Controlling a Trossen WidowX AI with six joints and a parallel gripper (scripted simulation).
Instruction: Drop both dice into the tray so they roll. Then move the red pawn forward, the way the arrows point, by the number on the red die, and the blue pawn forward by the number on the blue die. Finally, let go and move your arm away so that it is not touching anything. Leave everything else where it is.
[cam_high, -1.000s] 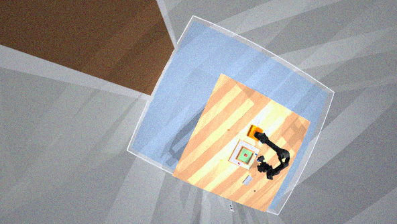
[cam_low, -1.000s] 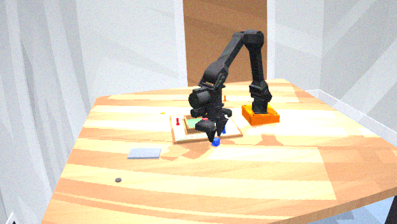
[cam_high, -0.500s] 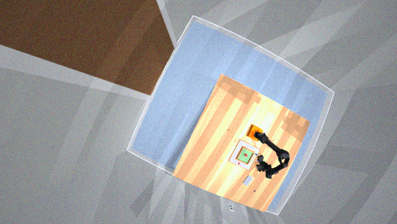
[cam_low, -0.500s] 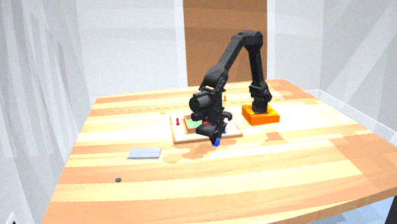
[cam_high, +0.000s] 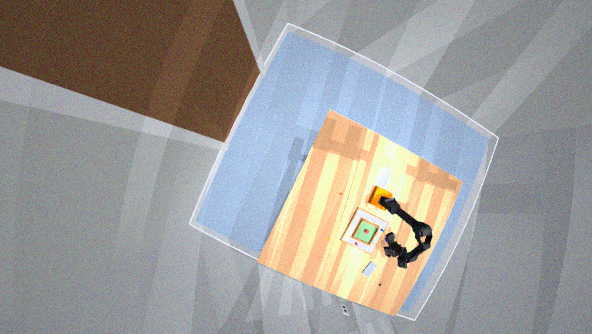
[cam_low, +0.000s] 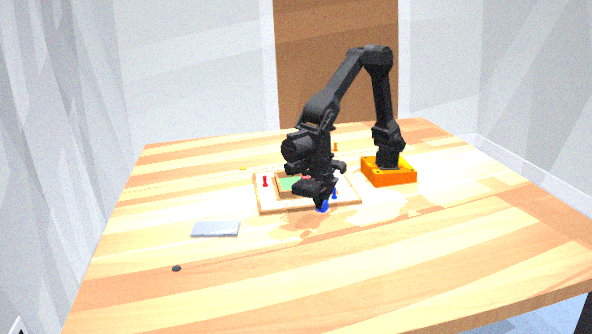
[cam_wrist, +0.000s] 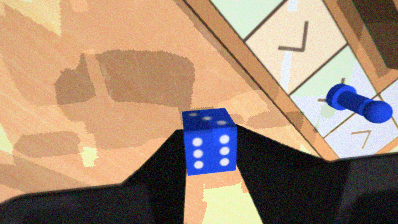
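My gripper (cam_low: 321, 201) (cam_wrist: 206, 134) is shut on the blue die (cam_low: 322, 207) (cam_wrist: 210, 150), at or just above the table beside the board (cam_high: 364, 215) (cam_low: 267, 201) (cam_wrist: 272, 35). The wrist view shows six pips on the die's near face and three on its top. The red die (cam_high: 366, 231) (cam_low: 305, 177) lies in the green-floored tray (cam_high: 361, 237) (cam_low: 290, 184) amid the board; its number is too small to read. The blue pawn (cam_high: 382, 230) (cam_low: 334, 193) (cam_wrist: 357, 102) stands on a board square near the gripper. The red pawn (cam_high: 356, 244) (cam_low: 265, 181) stands on another side.
A grey slab (cam_high: 369, 269) (cam_low: 215, 229) and a small dark disc (cam_high: 380, 284) (cam_low: 176, 268) lie on the table. A small orange object (cam_high: 341, 193) (cam_low: 336, 146) and a yellow one (cam_low: 243, 168) are beyond the board. The arm's orange base (cam_low: 390, 175) is beside the board.
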